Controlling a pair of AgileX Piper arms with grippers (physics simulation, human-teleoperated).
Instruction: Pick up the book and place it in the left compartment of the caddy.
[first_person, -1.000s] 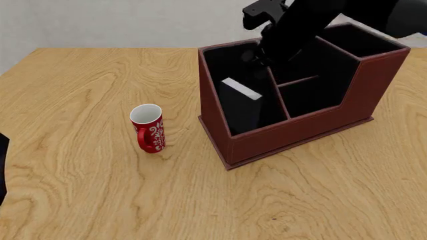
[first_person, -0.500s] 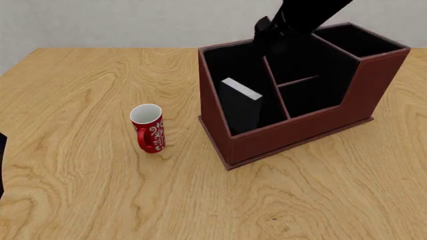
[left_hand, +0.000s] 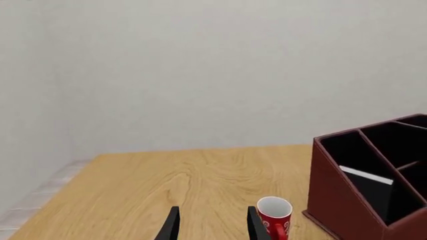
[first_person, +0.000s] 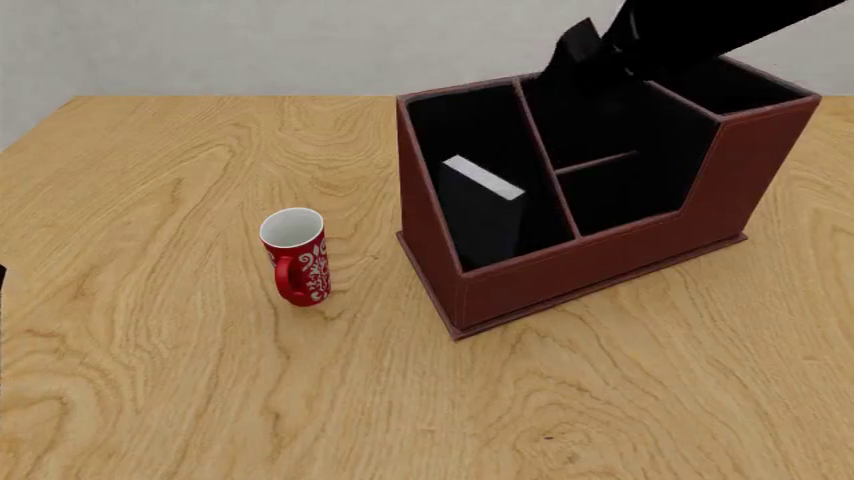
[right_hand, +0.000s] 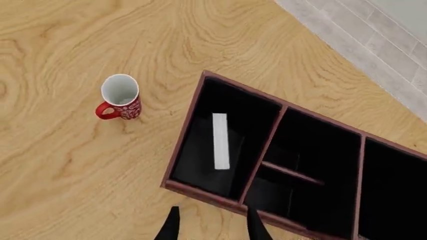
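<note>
Pale wall and wooden table (left_hand: 167, 175) are being shown in the left wrist view; the left gripper (left_hand: 212, 225) is being held with fingers apart and nothing between them, and a red mug (left_hand: 274, 215) is standing near the caddy (left_hand: 340, 200). Front view: the book (first_person: 481, 208) is being seen standing inside the left compartment (first_person: 467, 130), white page edge up; the right arm is being held above the caddy's back. Right wrist view: the right gripper (right_hand: 212, 225) is being held spread and empty, over the caddy's rim, book (right_hand: 221, 141) below in the long slot.
</note>
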